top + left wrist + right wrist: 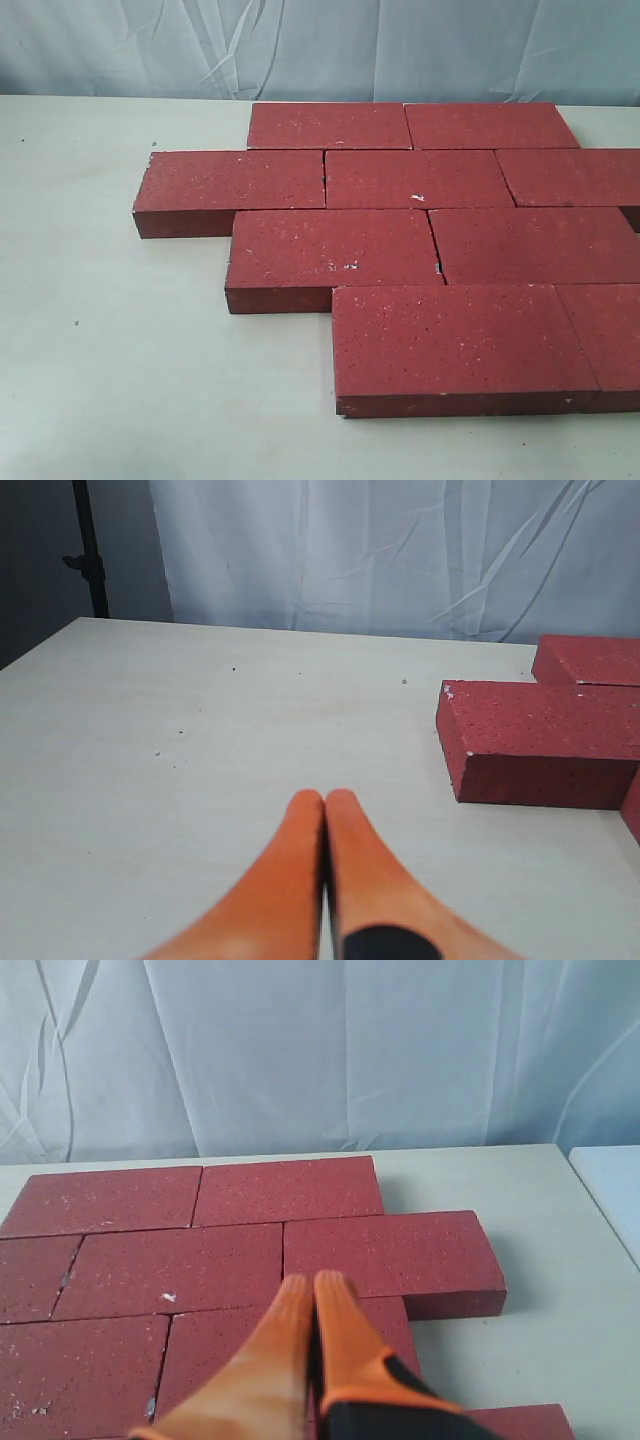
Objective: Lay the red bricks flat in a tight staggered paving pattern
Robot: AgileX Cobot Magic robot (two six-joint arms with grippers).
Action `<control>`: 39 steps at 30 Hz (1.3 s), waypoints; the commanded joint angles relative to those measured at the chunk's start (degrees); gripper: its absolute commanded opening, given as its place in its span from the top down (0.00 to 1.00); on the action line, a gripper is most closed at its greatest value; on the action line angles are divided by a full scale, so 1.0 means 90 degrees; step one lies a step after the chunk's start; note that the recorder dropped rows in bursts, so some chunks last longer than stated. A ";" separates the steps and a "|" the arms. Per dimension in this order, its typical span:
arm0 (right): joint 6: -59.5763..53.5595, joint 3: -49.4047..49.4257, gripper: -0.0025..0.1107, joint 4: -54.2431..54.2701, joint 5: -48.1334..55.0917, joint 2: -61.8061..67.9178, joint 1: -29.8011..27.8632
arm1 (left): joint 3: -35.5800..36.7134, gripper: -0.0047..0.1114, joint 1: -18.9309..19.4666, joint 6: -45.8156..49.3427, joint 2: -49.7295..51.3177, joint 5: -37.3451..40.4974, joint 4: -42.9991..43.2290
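Several red bricks point(420, 178) lie flat in staggered rows on the pale table, edges close together; the nearest brick point(460, 340) sits at the front right. Neither gripper shows in the exterior view. In the left wrist view my left gripper point(324, 798) is shut with nothing in it, over bare table, apart from the end of a red brick point(545, 745). In the right wrist view my right gripper point(311, 1282) is shut and empty, hovering over the laid red bricks point(170, 1270).
A pale wooden table point(110, 340) carries the bricks, with bare surface to the left and front. A wrinkled white cloth backdrop point(320, 45) hangs behind. A dark stand point(90, 560) rises past the table's far corner in the left wrist view.
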 commanded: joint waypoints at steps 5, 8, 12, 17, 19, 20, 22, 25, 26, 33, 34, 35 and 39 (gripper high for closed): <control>0.0003 0.1080 0.98 -0.0183 -0.0529 -0.1548 -0.0040 | 0.0029 0.96 0.0008 -0.0051 -0.0036 -0.0053 -0.0020; 0.0003 0.1394 0.98 -0.0183 -0.0868 -0.1981 -0.0040 | 0.0029 0.96 0.0008 -0.0051 -0.0036 -0.0053 -0.0020; 0.0003 0.1755 0.98 -0.0183 -0.1635 -0.2193 -0.0040 | 0.0029 0.96 0.0008 -0.0051 -0.0036 -0.0053 -0.0020; 0.0003 0.1972 0.98 -0.0183 -0.2711 -0.2154 -0.0040 | 0.0029 0.96 0.0008 -0.0051 -0.0036 -0.0053 -0.0020; 0.0003 0.2099 0.98 -0.0183 -0.3292 -0.2154 -0.0040 | 0.0029 0.96 0.0008 -0.0051 -0.0036 -0.0053 -0.0020; 0.0003 0.2125 0.98 -0.0183 -0.3451 -0.2154 -0.0040 | 0.0029 0.96 0.0008 -0.0051 -0.0036 -0.0053 -0.0020; 0.0003 0.2162 0.98 -0.0183 -0.3688 -0.2154 -0.0040 | 0.0029 0.96 0.0008 -0.0051 -0.0036 -0.0053 -0.0020; 0.0003 0.2162 0.98 -0.0183 -0.3827 -0.2154 -0.0040 | 0.0029 0.96 0.0008 -0.0051 -0.0036 -0.0053 -0.0020; 0.0003 0.2162 0.98 -0.0211 -0.3869 -0.2154 -0.0040 | 0.0029 0.96 0.0008 -0.0051 -0.0036 -0.0053 -0.0020; 0.0003 0.2162 0.98 -0.0681 -0.4054 -0.1897 -0.0040 | 0.0029 0.96 0.0008 -0.0051 -0.0036 -0.0053 -0.0020; 0.0003 0.2162 0.98 -0.0681 -0.3988 -0.1803 -0.0040 | 0.0029 0.96 0.0008 -0.0051 -0.0036 -0.0053 -0.0020; 0.0003 0.2162 0.98 -0.0638 -0.3906 -0.1748 -0.0040 | 0.0029 0.96 0.0008 -0.0051 -0.0036 -0.0053 -0.0020; 0.0003 0.2162 0.98 -0.0545 -0.3704 -0.1719 -0.0040 | 0.0029 0.96 0.0008 -0.0051 -0.0036 -0.0053 -0.0020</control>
